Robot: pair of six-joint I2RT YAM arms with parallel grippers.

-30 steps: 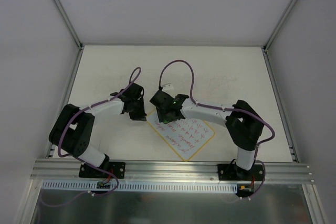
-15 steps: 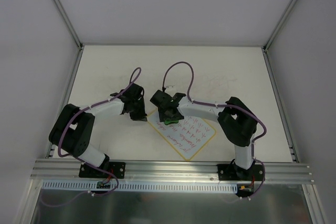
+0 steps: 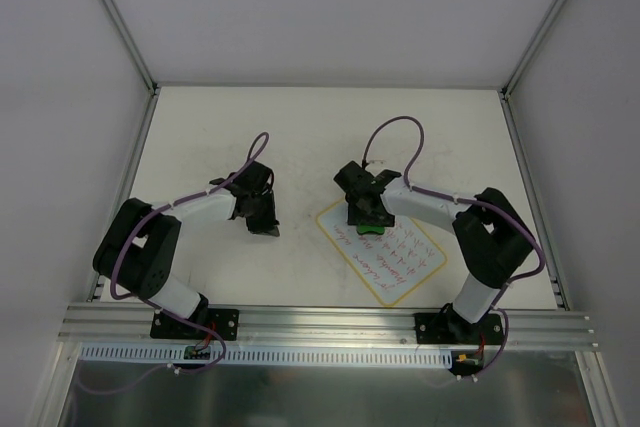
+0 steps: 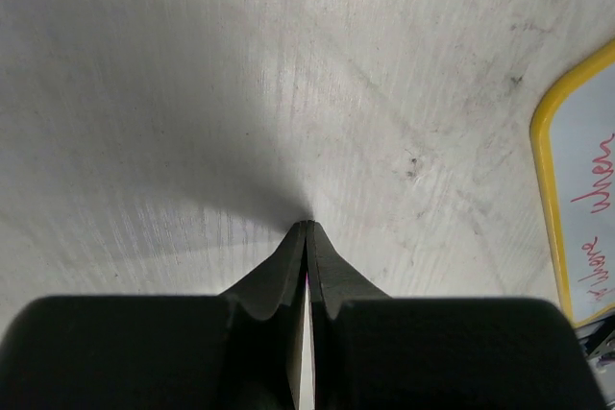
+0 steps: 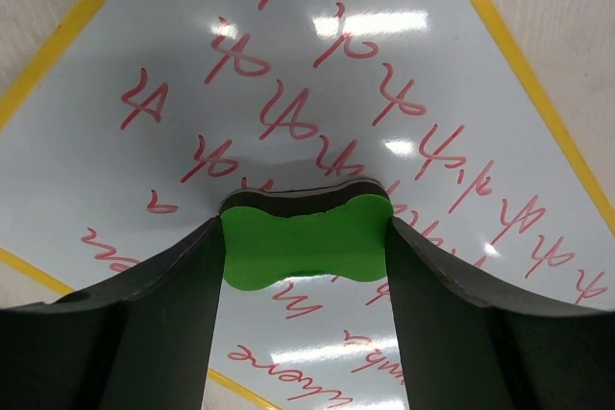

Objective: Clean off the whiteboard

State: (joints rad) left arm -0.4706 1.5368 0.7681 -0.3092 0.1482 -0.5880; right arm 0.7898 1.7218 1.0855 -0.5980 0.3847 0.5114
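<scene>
the right gripper [image 3: 367, 217], clamped on the eraser [image 5: 306, 242], presses straight down onto the board [image 5: 317, 64], nearer than the closed, empty left gripper [image 4: 307, 228].

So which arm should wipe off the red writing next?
Right. The right gripper holds the eraser over the whiteboard; the left gripper is shut, empty, over bare table beside it.
</scene>
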